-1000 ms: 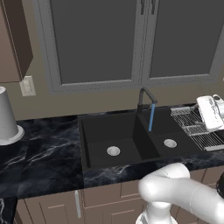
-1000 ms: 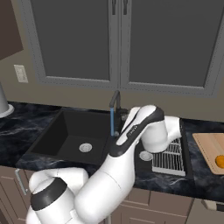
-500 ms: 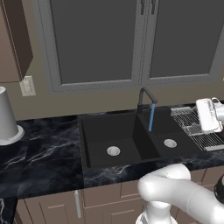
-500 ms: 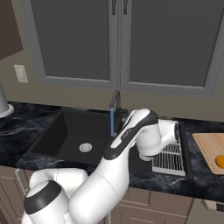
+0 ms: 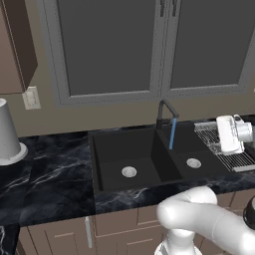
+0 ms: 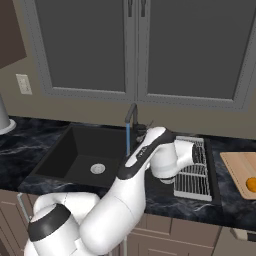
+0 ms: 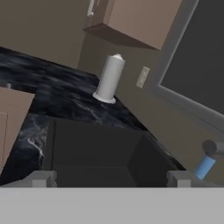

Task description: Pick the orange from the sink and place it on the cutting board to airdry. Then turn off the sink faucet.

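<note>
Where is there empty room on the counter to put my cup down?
The bare black counter between the paper towel roll and the sink is free. Right of the sink it is crowded: dish rack, then cutting board holding the orange.

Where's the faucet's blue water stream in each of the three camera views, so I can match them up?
Left base view: blue water stream, right of centre, over the sink's right basin.
Right base view: centre, beside the arm.
Hand view: lower right corner.
Shared landmark: the sink faucet.
</note>
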You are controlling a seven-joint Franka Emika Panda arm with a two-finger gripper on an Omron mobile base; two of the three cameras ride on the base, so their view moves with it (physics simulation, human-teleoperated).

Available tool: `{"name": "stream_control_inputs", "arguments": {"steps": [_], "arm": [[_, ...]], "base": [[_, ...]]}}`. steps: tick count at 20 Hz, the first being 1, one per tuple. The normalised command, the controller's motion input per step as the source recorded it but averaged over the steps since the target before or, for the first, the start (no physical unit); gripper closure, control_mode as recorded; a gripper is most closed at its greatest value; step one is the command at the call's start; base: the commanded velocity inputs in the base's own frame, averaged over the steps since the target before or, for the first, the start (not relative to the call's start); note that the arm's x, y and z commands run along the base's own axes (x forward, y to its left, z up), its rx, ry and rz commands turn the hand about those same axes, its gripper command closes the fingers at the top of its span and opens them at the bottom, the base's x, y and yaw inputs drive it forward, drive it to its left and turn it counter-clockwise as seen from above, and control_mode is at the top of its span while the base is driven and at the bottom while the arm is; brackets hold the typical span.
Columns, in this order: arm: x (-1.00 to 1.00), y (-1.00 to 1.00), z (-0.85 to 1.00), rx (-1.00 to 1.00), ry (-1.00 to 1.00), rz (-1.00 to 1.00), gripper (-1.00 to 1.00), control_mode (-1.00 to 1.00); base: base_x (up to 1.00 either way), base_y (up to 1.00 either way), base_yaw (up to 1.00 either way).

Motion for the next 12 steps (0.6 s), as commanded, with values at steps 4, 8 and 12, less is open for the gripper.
{"name": "stream_control_inputs", "arguments": {"steps": [4, 8, 12], "arm": [[0.33, -0.02, 0.00, 0.00, 0.00, 0.18, -1.00, -1.00], [0.17, -0.10, -0.12, 0.00, 0.00, 0.20, -1.00, -1.00], [0.00, 0.06, -0.17, -0.01, 0.00, 0.07, -1.00, -1.00]], "base": [[0.00, 0.00, 0.00], [0.00, 0.00, 0.00], [0.00, 0.00, 0.00]]}}
